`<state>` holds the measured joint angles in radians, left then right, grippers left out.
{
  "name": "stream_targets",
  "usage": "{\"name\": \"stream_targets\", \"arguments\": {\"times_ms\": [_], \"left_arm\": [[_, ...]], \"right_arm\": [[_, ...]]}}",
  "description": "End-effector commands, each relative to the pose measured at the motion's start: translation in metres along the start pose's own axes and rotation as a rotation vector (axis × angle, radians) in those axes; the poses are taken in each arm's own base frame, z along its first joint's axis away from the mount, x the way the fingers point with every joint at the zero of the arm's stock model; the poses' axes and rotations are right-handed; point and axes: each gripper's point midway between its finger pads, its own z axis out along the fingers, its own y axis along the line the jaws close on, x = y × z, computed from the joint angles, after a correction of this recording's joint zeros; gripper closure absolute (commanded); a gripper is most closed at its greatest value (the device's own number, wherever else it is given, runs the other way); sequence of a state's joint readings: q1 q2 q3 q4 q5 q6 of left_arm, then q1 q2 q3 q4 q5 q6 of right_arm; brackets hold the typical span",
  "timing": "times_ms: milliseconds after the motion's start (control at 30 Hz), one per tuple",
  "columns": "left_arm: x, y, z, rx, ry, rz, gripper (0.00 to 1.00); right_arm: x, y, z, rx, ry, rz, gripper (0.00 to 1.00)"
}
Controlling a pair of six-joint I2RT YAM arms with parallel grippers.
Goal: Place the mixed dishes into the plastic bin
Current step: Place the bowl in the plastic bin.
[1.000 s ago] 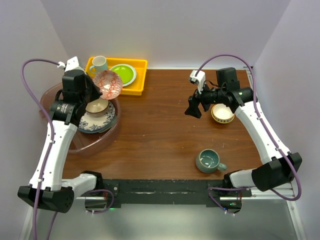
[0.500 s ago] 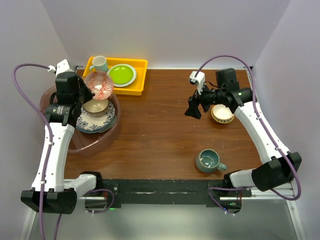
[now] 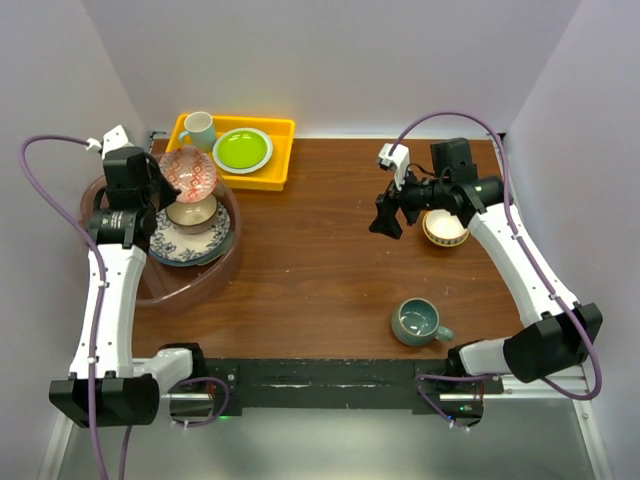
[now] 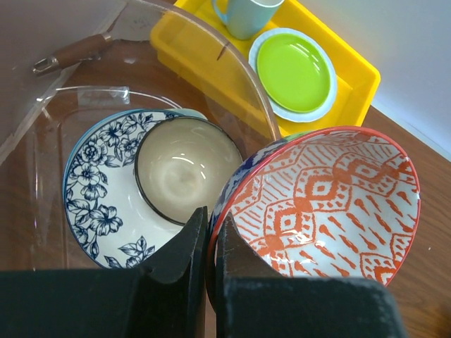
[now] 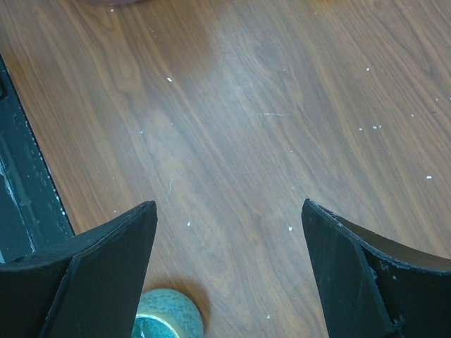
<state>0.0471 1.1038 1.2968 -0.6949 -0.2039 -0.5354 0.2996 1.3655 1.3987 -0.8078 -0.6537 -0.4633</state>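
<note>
At left, the left gripper (image 4: pixel 208 227) grasps a red-and-white dish (image 4: pixel 324 204) by its rim above the plastic bin (image 3: pixel 190 290), where a tan bowl (image 4: pixel 187 169) sits on a blue-rimmed plate (image 4: pixel 99 190); at right, the released right gripper (image 5: pixel 229 209) hangs beside a cream bowl (image 3: pixel 445 227), teal mug (image 3: pixel 417 321) nearer.

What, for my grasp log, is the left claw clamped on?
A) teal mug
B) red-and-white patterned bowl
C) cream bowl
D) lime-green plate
B: in the left wrist view the left claw is shut on the rim of the red-and-white patterned bowl.
</note>
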Motion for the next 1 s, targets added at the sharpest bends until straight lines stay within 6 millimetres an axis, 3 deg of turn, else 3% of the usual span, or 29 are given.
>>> {"name": "stream_targets", "arguments": {"times_ms": [0,200,333,800,967], "left_arm": [[-0.019,-0.005,0.008,0.038,-0.067,-0.044,1.0],[-0.008,0.011,0.024,-0.006,-0.033,-0.056,1.0],[0.01,0.026,0.04,-0.04,0.01,-0.062,1.0],[0.044,0.046,0.095,-0.074,0.116,-0.07,1.0],[0.057,0.052,0.105,-0.093,0.155,-0.064,1.0]], "right_arm": [[-0.01,0.0,-0.003,0.002,-0.04,-0.015,0.12],[-0.008,0.0,-0.004,0.008,-0.036,-0.013,0.12],[-0.006,0.0,-0.002,0.007,-0.034,-0.011,0.12],[-0.003,-0.001,-0.002,0.012,-0.03,-0.008,0.12],[-0.003,-0.001,-0.002,0.012,-0.03,-0.008,0.12]]}}
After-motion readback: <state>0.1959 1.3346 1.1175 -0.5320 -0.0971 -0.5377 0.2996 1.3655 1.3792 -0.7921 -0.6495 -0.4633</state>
